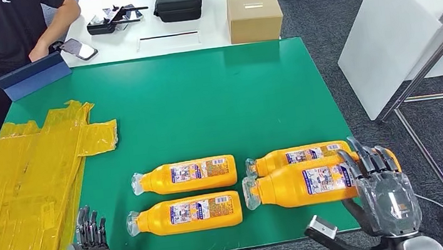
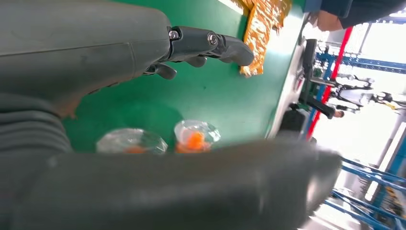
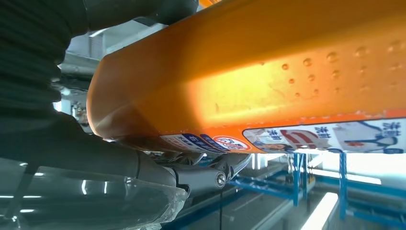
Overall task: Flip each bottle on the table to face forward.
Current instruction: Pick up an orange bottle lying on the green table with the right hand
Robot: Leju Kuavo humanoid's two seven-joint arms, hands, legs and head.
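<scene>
Bottle [image 1: 301, 183] base behind right hand [image 1: 385, 191]

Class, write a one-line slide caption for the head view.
Right hand grips an orange bottle above the green table, three others lying on it; left hand open nearby.

orange bottles [image 1: 190, 194], green table [image 1: 204, 102]

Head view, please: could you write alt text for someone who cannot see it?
The robot's right hand grips an orange bottle above a green table where three others lie. Its left hand hangs open near flattened yellow bags.
</scene>
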